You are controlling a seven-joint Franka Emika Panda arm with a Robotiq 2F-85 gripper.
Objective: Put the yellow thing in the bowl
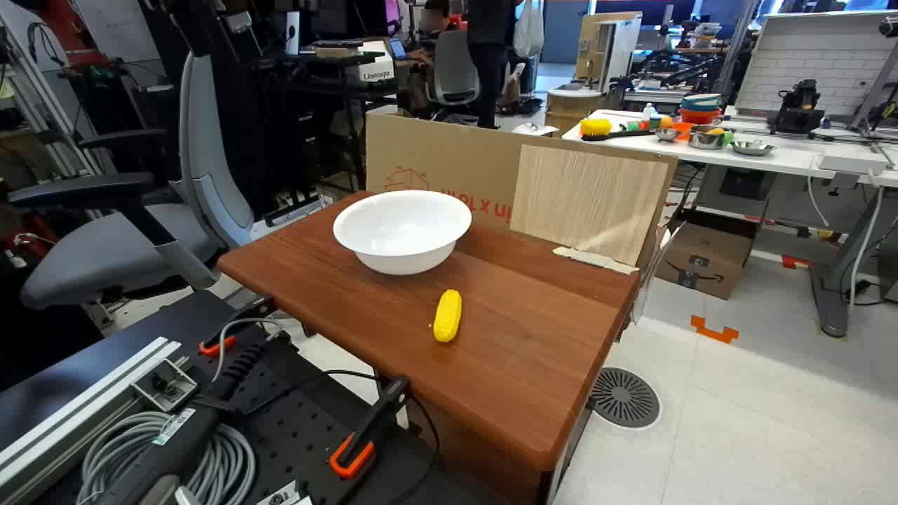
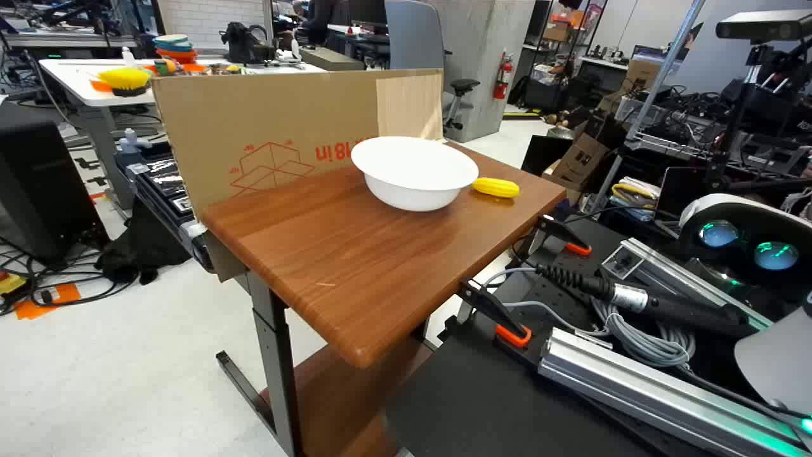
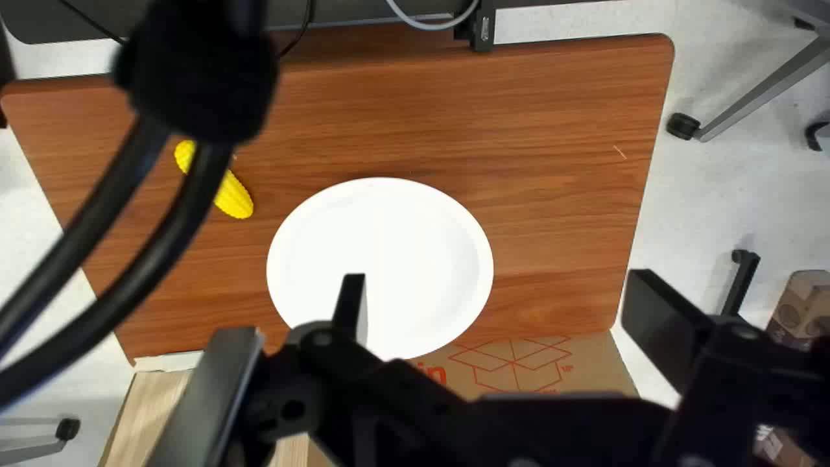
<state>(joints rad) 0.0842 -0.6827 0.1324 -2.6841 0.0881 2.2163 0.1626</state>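
The yellow thing, a small corn-shaped oblong, lies on the brown table in both exterior views. It also shows in the wrist view, partly hidden behind a black cable. The white bowl stands upright on the table in both exterior views, a short gap from the yellow thing. The bowl is in the middle of the wrist view and looks empty. My gripper is open with nothing between its fingers, high above the table; one finger overlaps the bowl in view. The exterior views do not show the gripper.
A cardboard wall with a wood-grain panel stands along the table's far edge. Black clamps with orange handles grip the near edge. A dark base with coiled grey cable adjoins it. Black cables cross the wrist view.
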